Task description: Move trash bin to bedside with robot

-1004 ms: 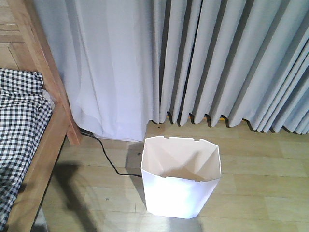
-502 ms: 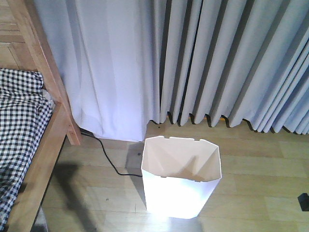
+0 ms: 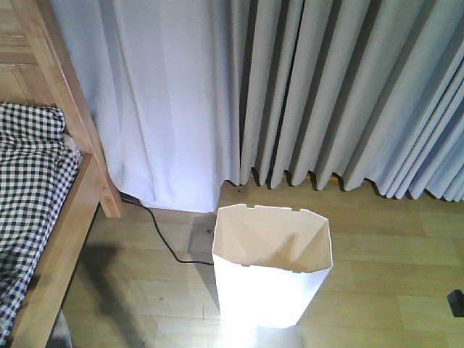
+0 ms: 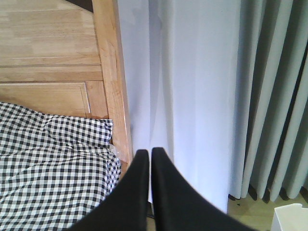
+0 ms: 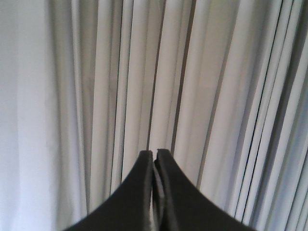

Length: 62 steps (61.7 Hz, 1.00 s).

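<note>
We see the trash bin upright on the floor, below both raised arms and near the bed. Both the left gripper and right gripper have jaws closed on nothing. Whether the bin sits close enough yet, we cannot judge.

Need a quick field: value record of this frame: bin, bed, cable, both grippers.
bin: white trash bin, upright, open top, on wood floor
bed: wooden frame at left, checkered bedding
cable: black cable on floor between bed and bin
backdrop: grey curtains
left gripper: shut, holding nothing
right gripper: shut, holding nothing
</note>
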Tool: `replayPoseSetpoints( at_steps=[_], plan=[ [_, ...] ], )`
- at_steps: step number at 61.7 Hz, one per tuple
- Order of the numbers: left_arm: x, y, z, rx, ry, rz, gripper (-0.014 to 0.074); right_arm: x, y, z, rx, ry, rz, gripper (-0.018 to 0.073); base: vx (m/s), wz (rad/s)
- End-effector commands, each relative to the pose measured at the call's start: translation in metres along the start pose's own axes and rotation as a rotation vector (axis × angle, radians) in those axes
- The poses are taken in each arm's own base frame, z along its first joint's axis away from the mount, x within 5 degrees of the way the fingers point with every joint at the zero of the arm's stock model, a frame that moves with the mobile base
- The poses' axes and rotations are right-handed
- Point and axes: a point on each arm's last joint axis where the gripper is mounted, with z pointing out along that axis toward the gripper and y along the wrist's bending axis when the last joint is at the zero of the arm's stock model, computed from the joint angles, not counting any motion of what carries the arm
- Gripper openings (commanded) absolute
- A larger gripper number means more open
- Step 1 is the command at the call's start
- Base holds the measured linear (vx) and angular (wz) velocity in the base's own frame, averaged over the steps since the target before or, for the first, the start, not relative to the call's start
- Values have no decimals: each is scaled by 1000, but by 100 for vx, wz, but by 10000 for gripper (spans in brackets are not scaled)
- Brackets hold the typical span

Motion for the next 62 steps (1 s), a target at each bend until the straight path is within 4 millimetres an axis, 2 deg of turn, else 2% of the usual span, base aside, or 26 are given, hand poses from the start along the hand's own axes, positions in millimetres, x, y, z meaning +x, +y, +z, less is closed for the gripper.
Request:
replayPoseSetpoints(
  at_steps=[1, 62],
  plan=[
    [-1, 0, 0, 1, -66, -4, -6, -5, 0, -1, 3, -72, -2, -9, 0, 0],
    [-1, 0, 0, 1, -66, -4, -6, -5, 0, -1, 3, -72, -4, -9, 0, 0]
  ],
)
